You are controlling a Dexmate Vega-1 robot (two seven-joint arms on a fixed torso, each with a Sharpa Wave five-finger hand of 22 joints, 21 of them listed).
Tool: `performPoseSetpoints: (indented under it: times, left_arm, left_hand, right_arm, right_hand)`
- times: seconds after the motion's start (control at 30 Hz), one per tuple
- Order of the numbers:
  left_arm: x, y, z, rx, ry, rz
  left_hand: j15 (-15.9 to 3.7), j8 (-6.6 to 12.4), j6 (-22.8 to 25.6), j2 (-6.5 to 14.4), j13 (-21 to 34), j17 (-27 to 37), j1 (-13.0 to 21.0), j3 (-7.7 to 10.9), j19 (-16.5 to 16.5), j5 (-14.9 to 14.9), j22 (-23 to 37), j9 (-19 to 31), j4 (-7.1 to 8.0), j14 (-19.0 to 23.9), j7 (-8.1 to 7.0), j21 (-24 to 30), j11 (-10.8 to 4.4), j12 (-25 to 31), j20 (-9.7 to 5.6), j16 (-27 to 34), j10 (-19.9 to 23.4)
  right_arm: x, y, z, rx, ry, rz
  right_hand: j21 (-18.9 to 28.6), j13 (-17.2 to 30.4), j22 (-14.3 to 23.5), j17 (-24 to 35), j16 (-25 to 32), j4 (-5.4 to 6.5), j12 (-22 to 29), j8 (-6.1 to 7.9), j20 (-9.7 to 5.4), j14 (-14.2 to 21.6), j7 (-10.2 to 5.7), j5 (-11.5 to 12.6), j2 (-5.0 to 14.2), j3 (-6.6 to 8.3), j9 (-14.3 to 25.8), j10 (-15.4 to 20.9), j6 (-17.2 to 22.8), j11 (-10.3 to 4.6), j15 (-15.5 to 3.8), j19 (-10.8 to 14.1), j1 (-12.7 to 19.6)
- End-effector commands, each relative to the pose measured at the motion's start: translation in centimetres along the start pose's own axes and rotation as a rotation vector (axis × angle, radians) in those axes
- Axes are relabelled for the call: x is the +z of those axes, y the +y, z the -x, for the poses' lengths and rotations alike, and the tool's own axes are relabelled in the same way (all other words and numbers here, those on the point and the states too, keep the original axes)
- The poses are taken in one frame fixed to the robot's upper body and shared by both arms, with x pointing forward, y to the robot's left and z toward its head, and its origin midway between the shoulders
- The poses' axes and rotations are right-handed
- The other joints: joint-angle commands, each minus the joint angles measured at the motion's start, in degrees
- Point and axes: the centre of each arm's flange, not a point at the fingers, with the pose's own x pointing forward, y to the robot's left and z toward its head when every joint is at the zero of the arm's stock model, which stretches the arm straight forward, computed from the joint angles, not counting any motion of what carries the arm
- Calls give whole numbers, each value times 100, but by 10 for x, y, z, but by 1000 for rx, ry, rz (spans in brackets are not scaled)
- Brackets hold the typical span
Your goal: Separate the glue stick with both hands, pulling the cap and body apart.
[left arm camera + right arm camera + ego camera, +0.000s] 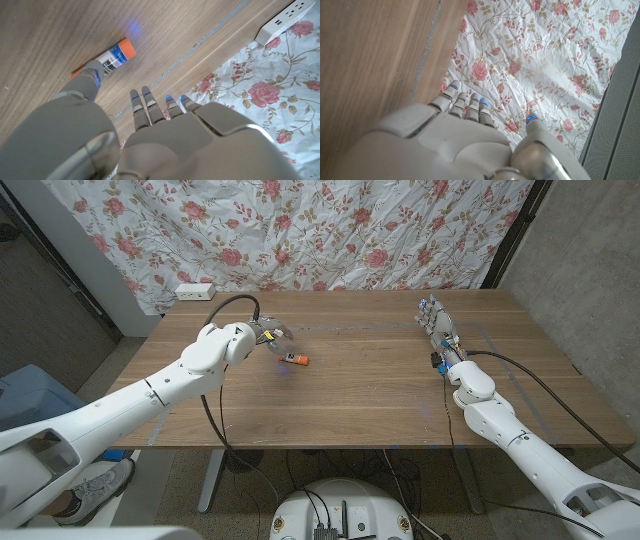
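Toward the tabletop's (360, 380) left half, nearer the far edge, the left hand (272, 336) hovers with its fingers apart and nothing in them, the thumb (92, 75) reaching down close to the glue stick (295, 359); whether it touches cannot be told. The glue stick lies on its side just right of that hand, cap on, orange at both ends. Near the far right corner the right hand (438, 326) hovers well above the table, fingers straight and slightly apart, gripping nothing, well apart from the glue stick.
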Motion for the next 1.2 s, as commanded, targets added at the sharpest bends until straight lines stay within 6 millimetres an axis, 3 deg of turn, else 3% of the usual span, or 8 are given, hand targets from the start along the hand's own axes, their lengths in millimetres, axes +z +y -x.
performPoseSetpoints:
  times: [0.03,1.2]
  left_arm:
    - [15,-10,-3,12,32,-54]
    - [14,-36,-23,24,-9,9]
  left_hand:
    - [-255,40,117,17,25,15,138,-22,48,54,11,10,2,96,16,41,-11,38,41,37,135]
    - [-387,120,771,98,12,11,595,-214,473,63,12,2,35,709,-29,62,-92,59,-155,74,998]
  right_arm:
    - [0,0,1,-4,1,-4]
    - [-1,3,2,-5,7,-4]
  right_hand:
    - [35,7,22,-8,31,-42,25,34,26,1,1,0,121,15,29,35,47,26,34,-21,-9]
    - [40,10,23,-21,54,-78,31,45,43,-9,-62,-12,138,44,30,46,121,6,43,-32,-21]
